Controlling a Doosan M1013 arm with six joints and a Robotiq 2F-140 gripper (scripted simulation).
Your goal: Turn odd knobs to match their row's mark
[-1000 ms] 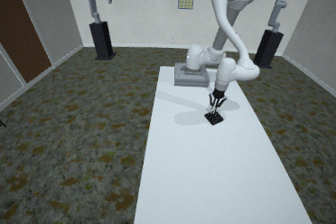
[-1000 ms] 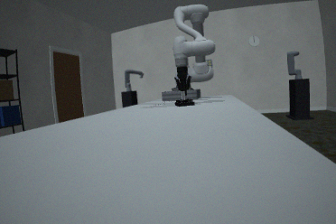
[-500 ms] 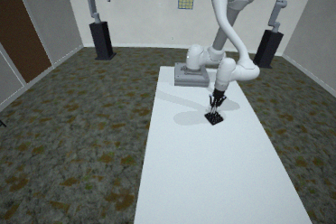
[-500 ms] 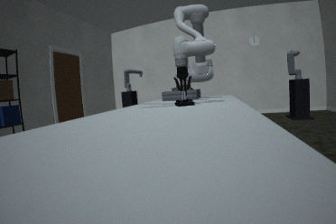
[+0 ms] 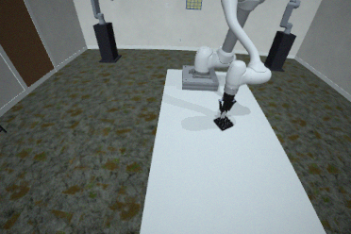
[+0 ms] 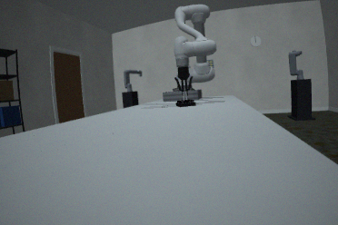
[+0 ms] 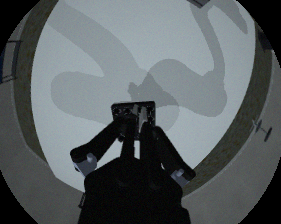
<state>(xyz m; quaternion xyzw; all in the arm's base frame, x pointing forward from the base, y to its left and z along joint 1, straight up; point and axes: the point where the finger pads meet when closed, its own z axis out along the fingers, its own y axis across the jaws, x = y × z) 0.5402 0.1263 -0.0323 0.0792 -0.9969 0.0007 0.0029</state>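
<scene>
The knob box [image 5: 221, 126] [image 6: 185, 104] is a small, flat black box standing on the white table [image 5: 203, 173] [image 6: 182, 152]. In the wrist view its dark rear part shows just beyond the fingers, with small pale marks left of them. My gripper [image 5: 223, 117] [image 6: 184, 101] [image 7: 138, 110] points down at the box with its pale fingertips close together at knob height. It appears shut on one knob, but the fingers hide that knob. The knob's name, the socket and the directions of the white lines are too small or too dark to read.
The arm's grey base [image 5: 200, 80] stands at the far end of the table. Arm shadows lie around the box. Two small arms on dark pedestals [image 5: 107, 42] [image 5: 281, 50] stand on the floor beyond. A shelf [image 6: 10, 91] is at the left in the exterior view.
</scene>
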